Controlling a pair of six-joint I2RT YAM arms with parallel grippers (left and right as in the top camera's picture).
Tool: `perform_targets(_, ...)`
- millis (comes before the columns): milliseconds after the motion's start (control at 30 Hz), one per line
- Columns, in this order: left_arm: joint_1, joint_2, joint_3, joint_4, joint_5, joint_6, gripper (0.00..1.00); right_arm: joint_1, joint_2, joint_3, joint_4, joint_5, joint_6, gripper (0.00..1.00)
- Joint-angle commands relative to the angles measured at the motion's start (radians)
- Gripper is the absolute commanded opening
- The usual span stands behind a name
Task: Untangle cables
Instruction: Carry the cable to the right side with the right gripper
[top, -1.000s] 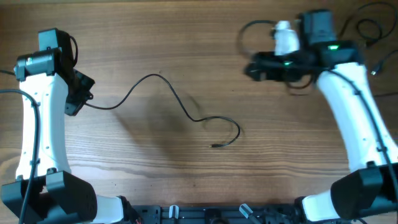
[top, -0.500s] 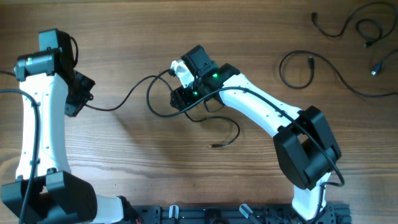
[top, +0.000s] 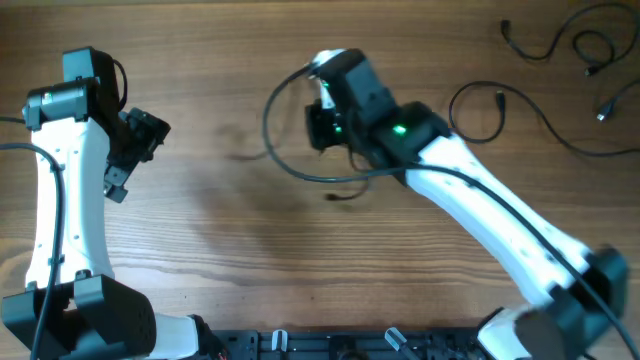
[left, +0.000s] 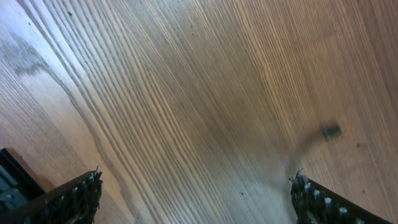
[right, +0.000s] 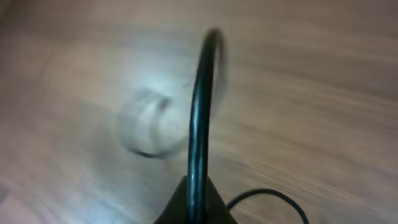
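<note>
One black cable (top: 270, 140) curls in a loop at the table's middle, its plug end (top: 336, 197) moving in a blur. My right gripper (top: 322, 128) is shut on this cable (right: 200, 106), which rises blurred from between the closed jaws in the right wrist view. More cables lie apart at the far right: a loop (top: 478, 106) and loose strands (top: 560, 40). My left gripper (top: 135, 158) hangs at the left, wide open, clear of every cable. Its fingers (left: 68, 199) frame bare wood, with a blurred dark plug (left: 330, 130) beyond them.
The wooden table (top: 200, 260) fills all views. The right arm (top: 500, 215) stretches diagonally from the lower right to the centre. The left arm (top: 60, 200) stands along the left edge. A dark rail (top: 330, 345) runs along the front edge.
The right arm swung from the far right to the centre, shut on the cable and pulled it rightward. The left gripper opened and let go of the cable's end.
</note>
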Motion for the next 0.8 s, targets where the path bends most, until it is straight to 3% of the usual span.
perform_targets(0,-0.037,0.009,0.005,-0.003,0.016,0.002,1.0,-0.016,-0.114,0.025,-0.045,0.254,0.135,0.04)
perform_targets(133,-0.102,0.009,0.005,-0.003,0.015,0.002,1.0,-0.08,-0.264,0.026,-0.146,0.358,0.3,0.04)
perform_targets(233,-0.137,0.009,0.005,0.001,0.014,0.002,1.0,-0.151,-0.402,0.026,-0.209,0.43,0.341,0.04)
perform_targets(400,-0.172,0.009,0.005,0.013,0.015,0.002,1.0,-0.362,-0.557,0.025,-0.388,0.592,0.449,0.04)
perform_targets(567,-0.177,0.009,0.005,0.012,0.014,0.002,1.0,-0.714,-0.539,0.025,-0.495,0.74,0.515,0.04)
perform_targets(767,-0.177,0.009,0.005,0.013,0.014,0.002,1.0,-1.075,-0.352,0.025,-0.524,0.718,0.529,0.04)
